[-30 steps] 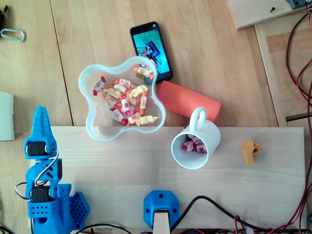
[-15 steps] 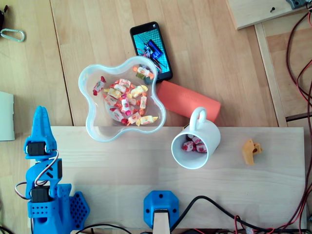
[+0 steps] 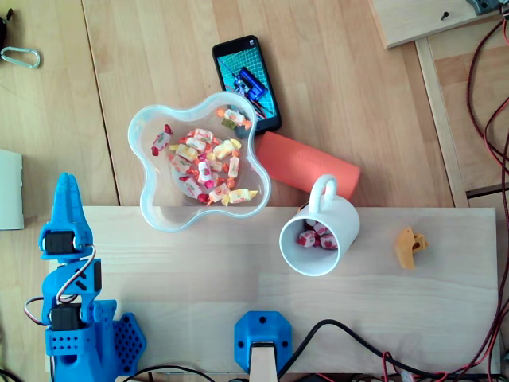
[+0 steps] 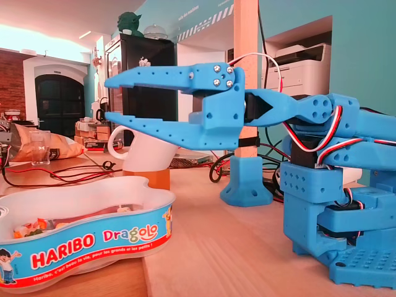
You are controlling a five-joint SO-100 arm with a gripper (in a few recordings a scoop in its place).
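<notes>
Hanging above the table (image 3: 334,79), the blue pincer (image 4: 106,98) grips nothing, and its two fingers stand slightly apart. Nearest to it is the white wavy-edged bowl (image 3: 147,199) of wrapped sweets (image 3: 208,163): just right of its tips in the overhead view, below them in the fixed view, not touching. Farther right of the pincer stands a white mug (image 3: 338,219) with a few sweets inside. An orange cylinder (image 3: 306,163) lies just beyond the mug.
</notes>
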